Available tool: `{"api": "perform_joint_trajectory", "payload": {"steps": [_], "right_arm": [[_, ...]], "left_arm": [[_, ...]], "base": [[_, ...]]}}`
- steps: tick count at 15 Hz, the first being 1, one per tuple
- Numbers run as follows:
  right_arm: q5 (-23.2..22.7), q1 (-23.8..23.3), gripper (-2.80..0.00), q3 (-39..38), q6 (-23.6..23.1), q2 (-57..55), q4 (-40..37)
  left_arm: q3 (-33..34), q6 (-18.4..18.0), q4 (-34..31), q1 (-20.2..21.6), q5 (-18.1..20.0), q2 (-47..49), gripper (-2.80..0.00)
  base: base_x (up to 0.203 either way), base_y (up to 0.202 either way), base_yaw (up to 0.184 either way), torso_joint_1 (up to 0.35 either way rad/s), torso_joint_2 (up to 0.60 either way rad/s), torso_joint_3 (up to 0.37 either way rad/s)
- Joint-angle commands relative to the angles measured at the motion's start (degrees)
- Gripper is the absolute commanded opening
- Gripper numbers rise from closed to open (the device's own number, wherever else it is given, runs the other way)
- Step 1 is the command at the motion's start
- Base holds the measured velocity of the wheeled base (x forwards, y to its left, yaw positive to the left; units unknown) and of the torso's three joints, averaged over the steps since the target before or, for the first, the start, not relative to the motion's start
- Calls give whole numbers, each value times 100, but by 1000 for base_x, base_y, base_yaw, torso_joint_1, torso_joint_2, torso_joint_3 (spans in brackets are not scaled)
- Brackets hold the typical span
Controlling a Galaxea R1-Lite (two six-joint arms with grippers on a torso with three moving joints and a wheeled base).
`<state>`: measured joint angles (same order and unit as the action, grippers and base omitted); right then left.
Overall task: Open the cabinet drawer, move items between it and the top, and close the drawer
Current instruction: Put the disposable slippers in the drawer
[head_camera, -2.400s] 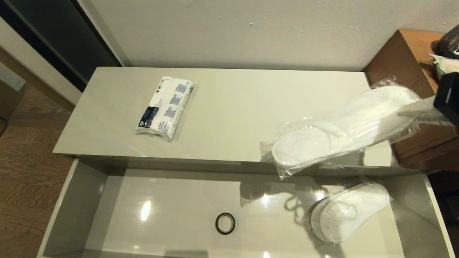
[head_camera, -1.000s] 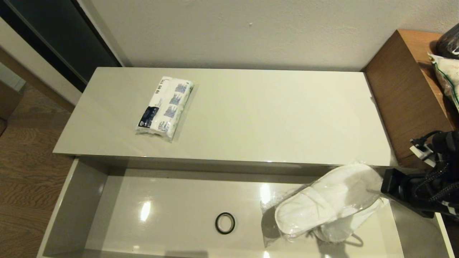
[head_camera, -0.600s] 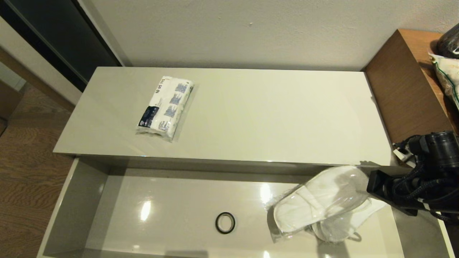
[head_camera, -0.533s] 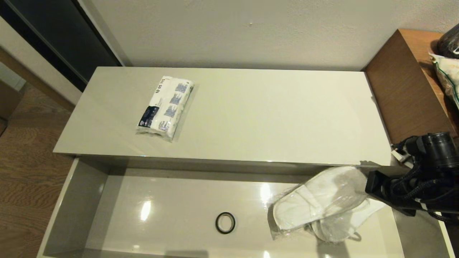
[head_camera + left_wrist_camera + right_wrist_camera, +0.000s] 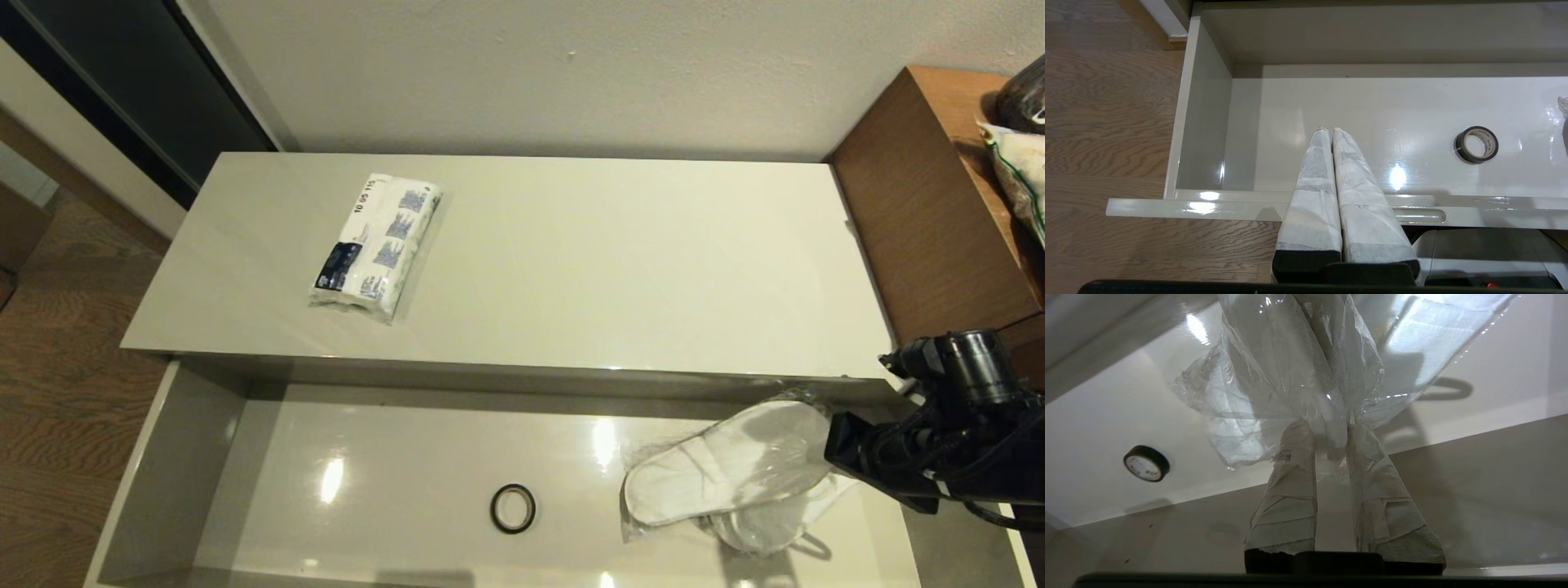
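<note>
— Standing open, the wide glossy grey-beige cabinet drawer (image 5: 204, 457) shows a small black tape ring (image 5: 513, 508) mid-floor. Where are the items?

— The flat white slippers sealed in clear plastic (image 5: 722, 465) lie at the drawer's right end, across what appears to be a second sealed pair beneath. The soft white tissue packet with blue patches (image 5: 375, 247) rests on the glossy cream-beige cabinet top (image 5: 620, 261), left of centre.

— Grippers?

— The right gripper (image 5: 1331, 430), inside the drawer, has its taped fingers (image 5: 1294, 465) pinched on the slippers' wrapper edge. The left gripper (image 5: 1329, 130) hangs over the drawer's front left, fingers pressed together, holding nothing.
</note>
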<state>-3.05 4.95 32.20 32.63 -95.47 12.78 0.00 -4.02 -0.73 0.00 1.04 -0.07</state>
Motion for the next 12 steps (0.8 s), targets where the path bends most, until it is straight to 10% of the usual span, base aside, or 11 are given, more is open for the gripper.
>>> {"api": "perform_joint_trajectory", "payload": {"steps": [1,4,5,12], "right_arm": [[1,-79,-280,-39,5,-175,31],[14,-88,-280,-9,-116,-121,32],[15,-91,0,23,-91,-121,39],[3,-100,0,227,-111,531,-165]], "left_arm": [[0,-2,-6,0,2,7,-280],[0,-2,-2,0,2,7,-280],[0,-2,3,0,2,7,-280],[0,-2,-5,0,2,7,-280]], "base": [[0,0,0,0,0,0],[0,0,0,0,0,0],[0,0,0,0,0,0],[0,0,0,0,0,0]]}}
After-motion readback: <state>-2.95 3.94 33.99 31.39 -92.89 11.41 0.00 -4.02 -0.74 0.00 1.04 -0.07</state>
